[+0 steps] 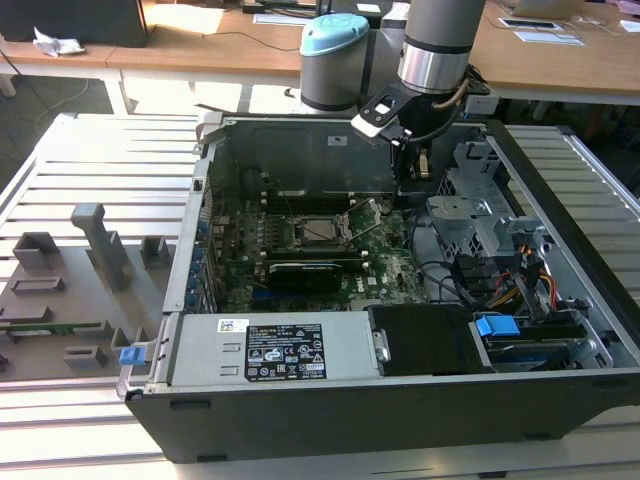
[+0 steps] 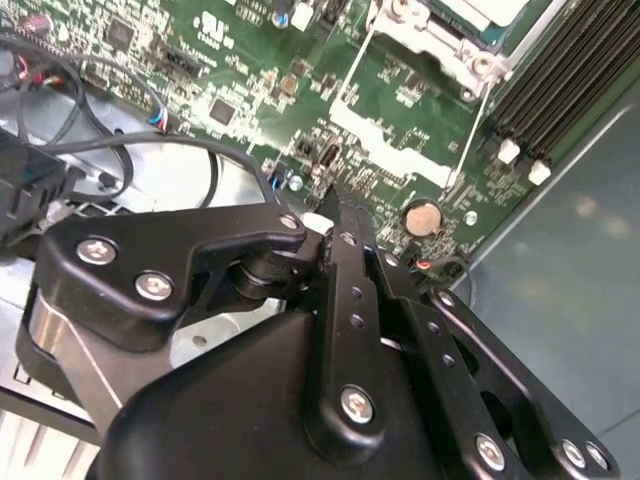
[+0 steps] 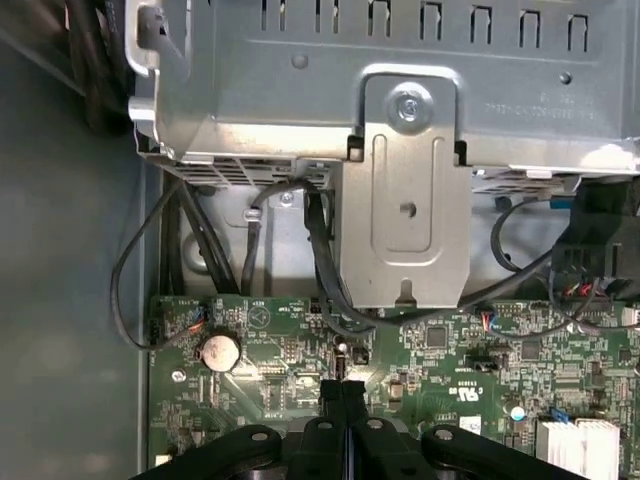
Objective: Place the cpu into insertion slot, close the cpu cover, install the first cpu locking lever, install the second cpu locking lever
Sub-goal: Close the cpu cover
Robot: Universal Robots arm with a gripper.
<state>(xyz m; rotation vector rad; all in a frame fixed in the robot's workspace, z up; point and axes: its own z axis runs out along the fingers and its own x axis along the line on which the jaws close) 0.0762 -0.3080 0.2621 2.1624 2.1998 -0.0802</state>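
The hand [image 1: 410, 172] hangs inside the open computer case [image 1: 330, 410], over the far corner of the green motherboard [image 1: 390, 265] on the exterior view's right. In both wrist views its black fingers [image 3: 330, 395] are pressed flat against each other with nothing between them, so it's carrying nothing. The tips [image 2: 325, 205] hover just over the board, near the round coin battery [image 3: 220, 349] and just in front of a silver metal bracket [image 3: 405, 200].

The cpu [image 1: 318, 231] is already sitting in its socket around the middle of the board. That puts it toward the exterior view's left of the hand and a bit nearer the camera, clearly apart from it, no contact. The cpu cover [image 2: 430, 42] looks like it's lying flat around the chip. In the second wrist view two thin wire levers stick out from the socket's edge over the board.

A long black card [image 1: 310, 268] sits just nearer than the socket. The whole case sits on a slatted surface [image 1: 100, 150].
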